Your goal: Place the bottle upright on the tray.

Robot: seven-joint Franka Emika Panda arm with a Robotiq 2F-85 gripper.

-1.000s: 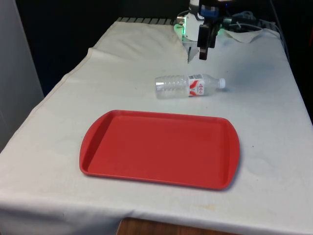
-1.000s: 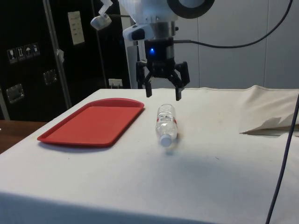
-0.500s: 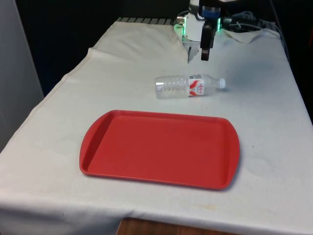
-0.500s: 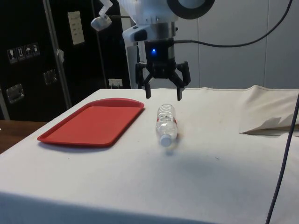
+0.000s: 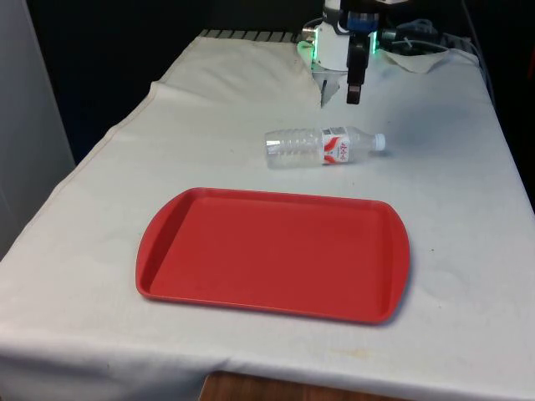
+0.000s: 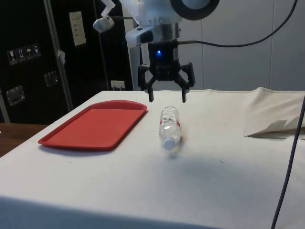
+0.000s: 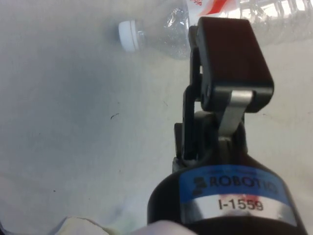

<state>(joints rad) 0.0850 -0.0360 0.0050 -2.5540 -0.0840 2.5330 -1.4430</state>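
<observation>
Bottle (image 5: 324,147) lies on cloth (image 5: 468,217) beside red tray (image 5: 273,253).

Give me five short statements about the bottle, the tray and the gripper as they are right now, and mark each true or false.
1. The water bottle lies on its side on the white cloth. True.
2. The bottle rests inside the red tray. False: it lies on the cloth beyond the tray, apart from it.
3. The gripper hangs above the bottle with its fingers spread, holding nothing. True.
4. The bottle's white cap is off and lies on the tray. False: the cap is on the bottle's neck.
5. In the front view, the cap points to the front view's right. True.
</observation>
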